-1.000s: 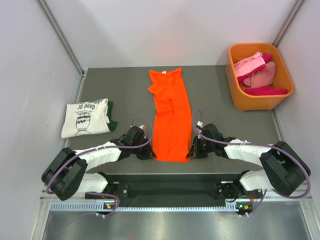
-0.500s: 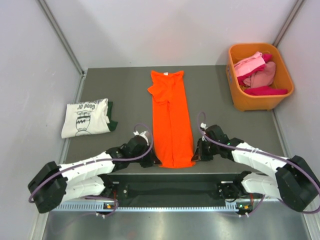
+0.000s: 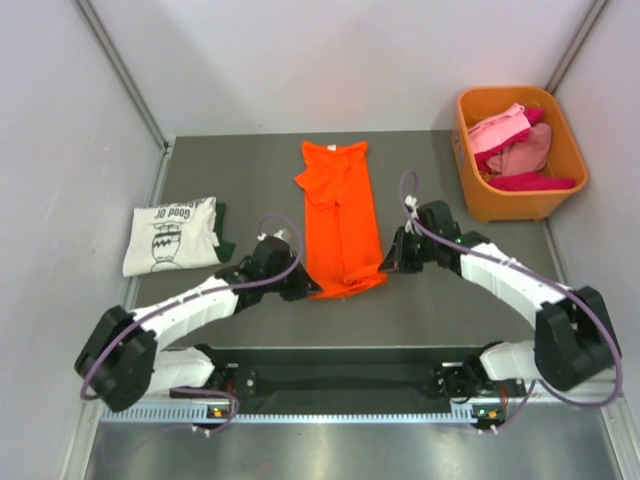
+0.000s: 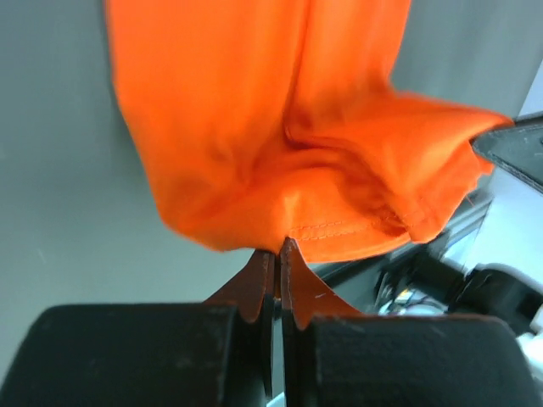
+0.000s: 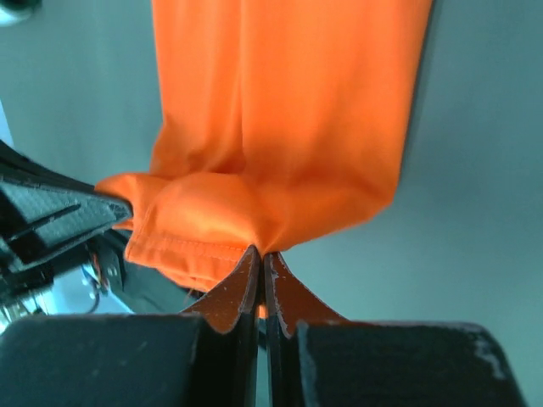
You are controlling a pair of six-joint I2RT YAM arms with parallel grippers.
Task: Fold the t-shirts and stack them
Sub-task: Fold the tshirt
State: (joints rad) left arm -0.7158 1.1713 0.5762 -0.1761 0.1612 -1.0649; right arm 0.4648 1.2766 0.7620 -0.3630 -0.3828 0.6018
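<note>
The left hand [image 4: 277, 254] and right hand [image 5: 260, 254] each pinch the near hem of the orange t-shirt [image 3: 340, 200], which stretches across the counter [image 3: 450, 300] toward 12 o'clock. Only the wrist views show both grips clamped tight on cloth. Only the overhead shows the folded white t-shirt [image 3: 170, 237] at 9 o'clock.

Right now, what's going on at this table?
Both arms are working the orange t-shirt, which lies lengthwise down the middle of the table. The left end effector and the right end effector are each shut on a near corner of its hem, and that end is bunched and raised. A folded white printed t-shirt sits at the left. Pink and red t-shirts wait in the orange bin at the far right.
</note>
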